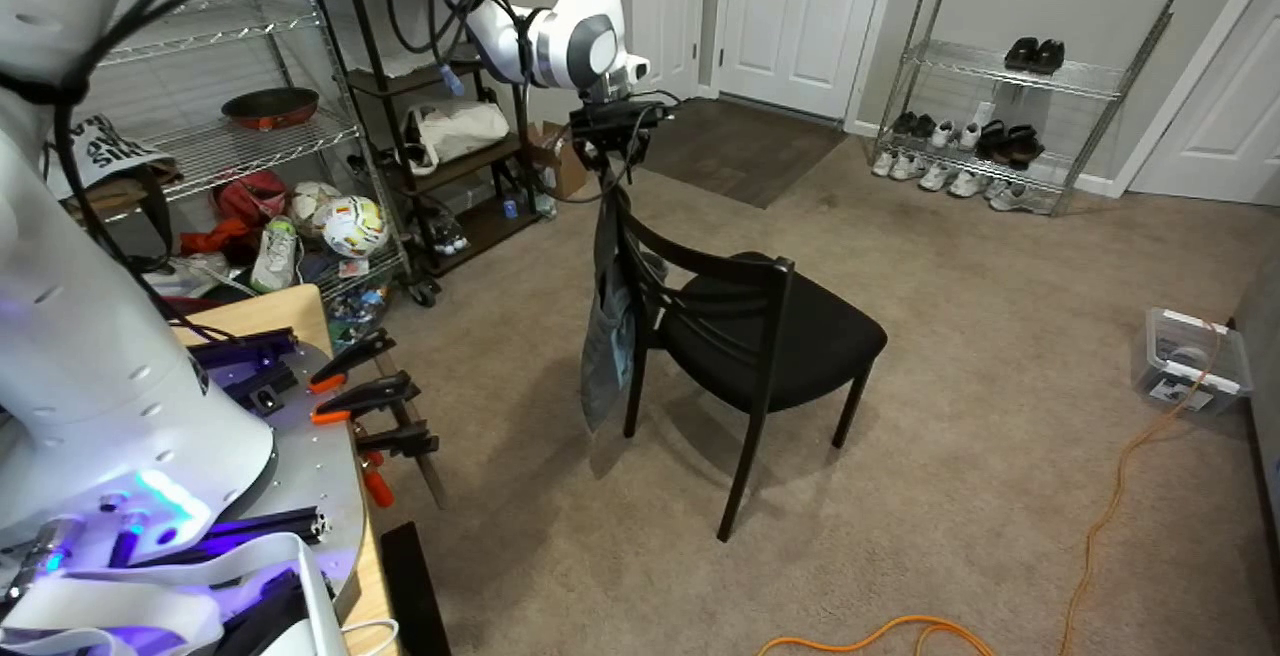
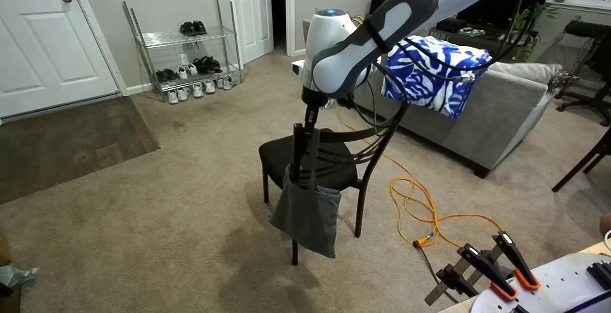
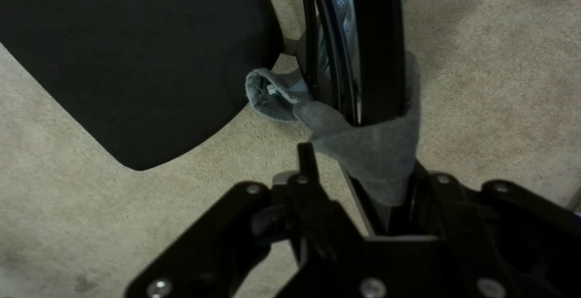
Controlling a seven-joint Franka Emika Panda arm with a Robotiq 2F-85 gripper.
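A grey cloth bag (image 2: 308, 220) hangs by its strap from the corner of a black chair's (image 1: 795, 346) backrest, in both exterior views. Seen from the wrist, the strap (image 3: 374, 150) loops over the end of the dark top rail (image 3: 380, 48). My gripper (image 3: 363, 164) points down over that corner, its jaws astride the strap. A gap of carpet shows between the left finger (image 3: 307, 159) and the strap. On the right, the finger lies close against the strap and chair post; whether it touches them I cannot tell, since its tip is partly hidden.
The chair seat (image 3: 150, 62) lies to the left in the wrist view. Wire shelves (image 1: 250, 136) and a dark rack (image 1: 450, 166) stand behind the arm. A grey sofa (image 2: 463, 127), a shoe rack (image 2: 186, 41) and an orange cord (image 2: 432, 208) are farther off.
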